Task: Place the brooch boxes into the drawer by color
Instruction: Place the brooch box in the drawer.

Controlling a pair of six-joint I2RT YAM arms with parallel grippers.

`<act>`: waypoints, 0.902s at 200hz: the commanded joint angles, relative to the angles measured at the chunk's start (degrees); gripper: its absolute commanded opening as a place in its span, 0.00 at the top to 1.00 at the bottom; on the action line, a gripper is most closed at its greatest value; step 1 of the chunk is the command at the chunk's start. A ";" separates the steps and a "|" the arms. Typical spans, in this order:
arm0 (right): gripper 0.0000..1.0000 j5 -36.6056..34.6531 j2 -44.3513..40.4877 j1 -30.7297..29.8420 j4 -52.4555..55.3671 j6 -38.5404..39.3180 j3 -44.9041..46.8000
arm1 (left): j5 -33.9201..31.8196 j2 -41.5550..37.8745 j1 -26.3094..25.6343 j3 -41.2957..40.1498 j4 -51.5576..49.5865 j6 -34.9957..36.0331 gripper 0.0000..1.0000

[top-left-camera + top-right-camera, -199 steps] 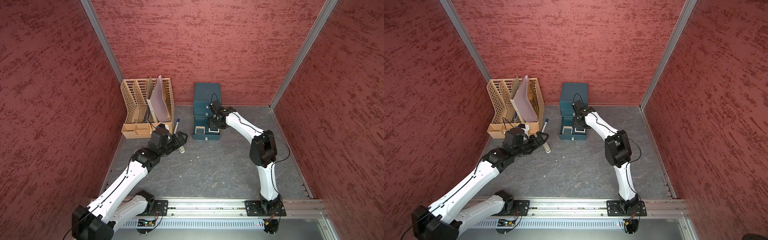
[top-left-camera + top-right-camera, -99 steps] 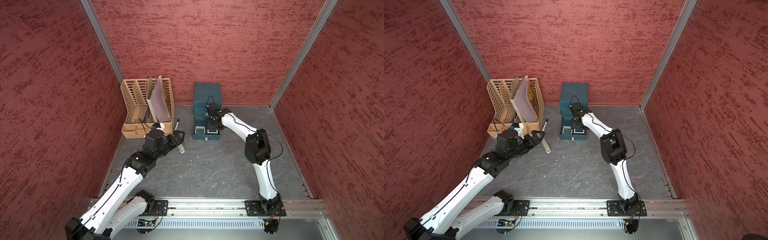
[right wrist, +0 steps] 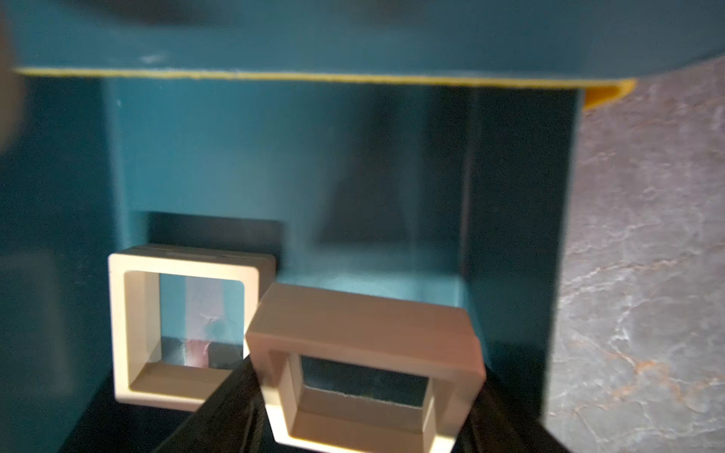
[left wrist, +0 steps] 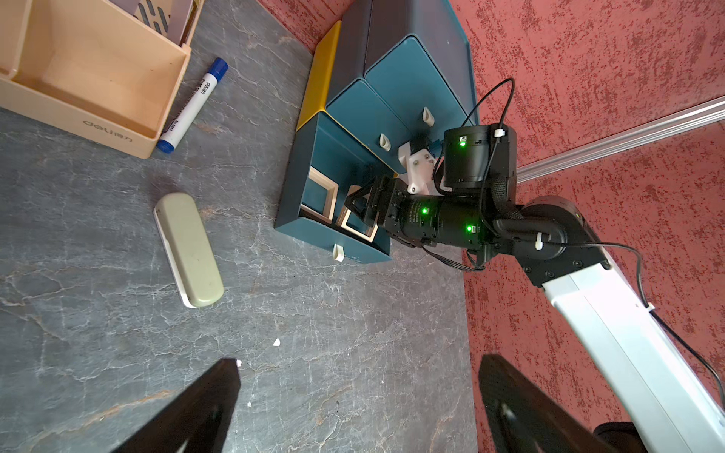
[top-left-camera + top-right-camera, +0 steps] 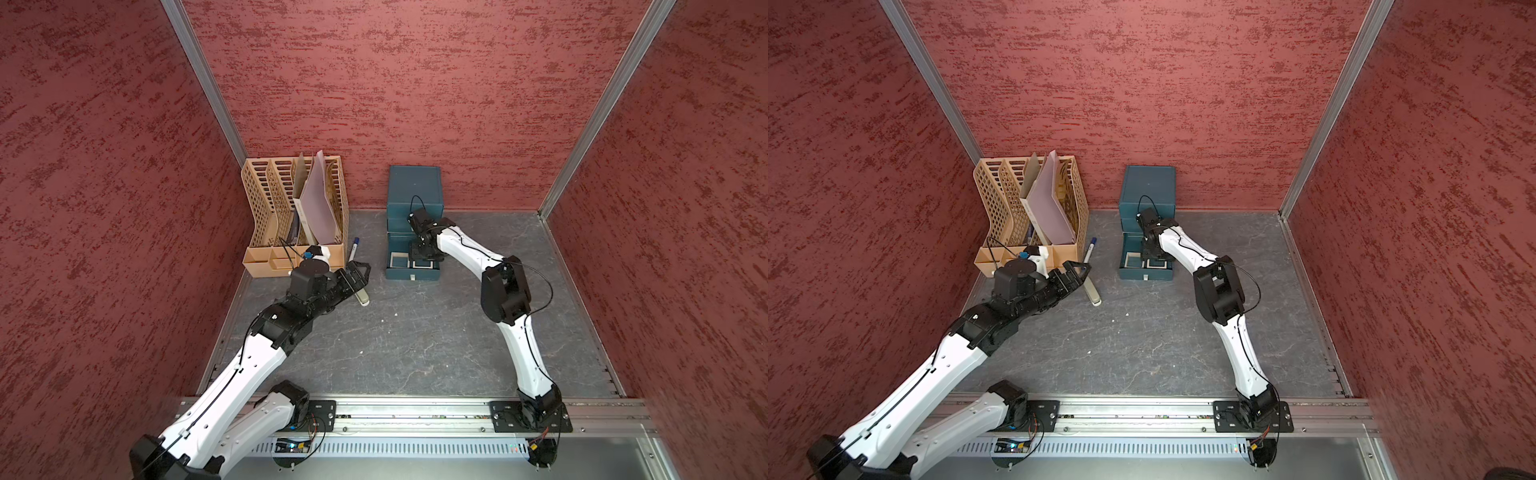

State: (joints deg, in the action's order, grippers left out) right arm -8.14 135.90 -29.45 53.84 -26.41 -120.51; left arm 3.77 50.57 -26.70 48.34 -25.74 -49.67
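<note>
My right pincer clamped on tan box inside open drawer, just right of second tan box. My left pincer apart, above bench, near grey block.

Both top views look steeply down from above my silver metal base rail onto the whole grey marbled floor. My left wrist camera looks across it at the teal plastic drawer cabinet; my right wrist camera peers closely into its open drawer.
</note>
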 commanded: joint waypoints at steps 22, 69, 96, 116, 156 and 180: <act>0.46 -0.13 2.12 -0.10 1.70 -0.66 -2.91 | 0.27 0.41 -0.54 -0.09 0.59 -0.20 0.00; 0.44 0.05 3.16 0.07 2.41 -0.84 -3.85 | 0.16 0.64 -0.79 0.09 0.58 -0.09 0.00; 0.41 0.19 3.41 0.10 2.41 -1.01 -3.86 | 0.15 0.86 -0.97 0.01 0.85 -0.23 0.00; 0.40 0.56 3.87 0.18 2.32 -1.01 -3.94 | 0.11 0.87 -1.08 0.09 0.80 -0.25 0.00; 0.33 1.11 4.25 0.36 2.41 -0.73 -4.11 | -0.14 0.72 -1.25 0.36 0.42 -0.08 0.00; 0.30 1.07 4.21 0.34 2.58 -0.68 -4.21 | -0.10 0.76 -1.34 0.23 0.76 -0.14 0.00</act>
State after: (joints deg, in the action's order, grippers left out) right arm -7.53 138.67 -29.34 55.75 -26.79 -123.39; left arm 3.97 51.44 -27.68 48.34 -25.71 -49.71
